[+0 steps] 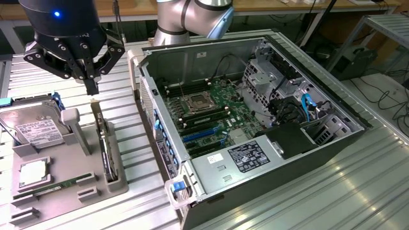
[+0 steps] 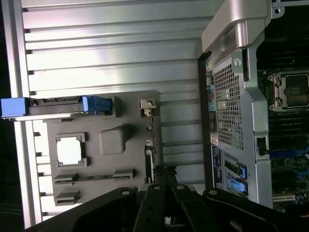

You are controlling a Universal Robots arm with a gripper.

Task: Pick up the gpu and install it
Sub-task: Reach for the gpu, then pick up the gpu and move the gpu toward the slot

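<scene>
Pincer (image 1: 93,88) first: black, on the arm's wrist, it hangs at about ten o'clock in the exterior view. Its two fingers are drawn together into one narrow tip that points straight down, with nothing between them. That tip sits just over the far end of the gpu (image 1: 110,158); it does not touch the card. In the wrist view the pincer (image 2: 164,171) shows the same closed wedge, lying just beside the gpu (image 2: 150,157).

The gpu is a thin flat card standing on its long edge in a slot of the grey tray (image 1: 70,158), so it is seen mostly edge-on as a dark narrow strip. In the wrist view a pale metal bracket shows at the end away from the pincer.

On the exterior view's clock, the card lies at about eight o'clock. The hard drive (image 1: 35,127) with its white label stands near it towards nine. The open computer case (image 1: 338,139) lies apart towards three, with its green motherboard (image 1: 211,112) exposed. Tray and case both rest on the ribbed metal table (image 1: 357,191).
</scene>
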